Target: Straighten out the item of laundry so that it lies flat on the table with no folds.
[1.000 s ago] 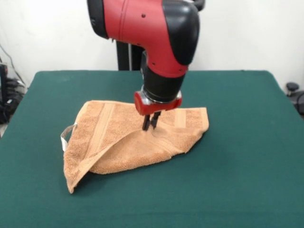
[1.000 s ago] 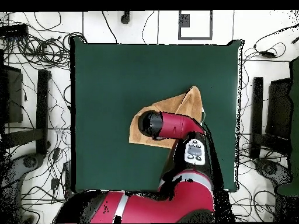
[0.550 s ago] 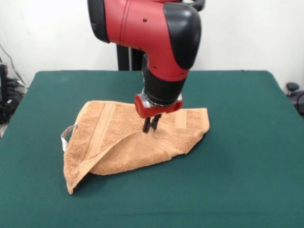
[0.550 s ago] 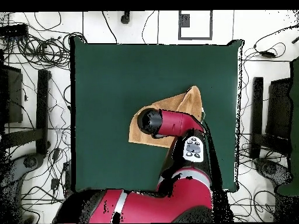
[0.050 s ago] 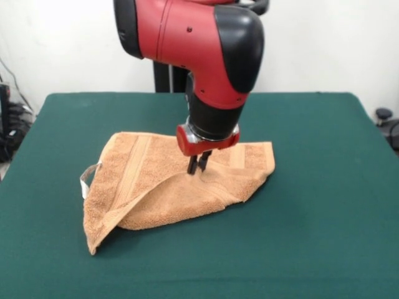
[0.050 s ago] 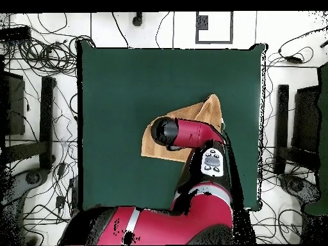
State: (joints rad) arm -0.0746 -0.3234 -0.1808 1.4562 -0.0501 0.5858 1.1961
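- The step in hand looks like the grasp: the end effector (image 5: 199, 166) stands tip-down on the towel (image 5: 156, 187), at the raised crease where one part is folded over another.
- Its two fingers (image 5: 192, 164) are drawn narrow, nearly together, with their tips at or in the pile; a pinch of cloth seems caught between them, though the fold hides how much.
- The towel lies on the green counter (image 5: 324, 237), crumpled into a rough triangle. Most of it spreads to the picture's left of the end effector and toward the camera, ending in a drooping point; a shorter flap runs to its right.
- A small white tag (image 5: 87, 179) sticks out from the edge well to its left.
- From overhead the arm covers the middle of the towel (image 6: 204, 113), so the grip cannot be checked there.
- The next move likely calls for lifting the pinched layer and drawing it outward, away from the folded mass, so the doubled part opens flat.
- Too shallow a pinch could slip free.
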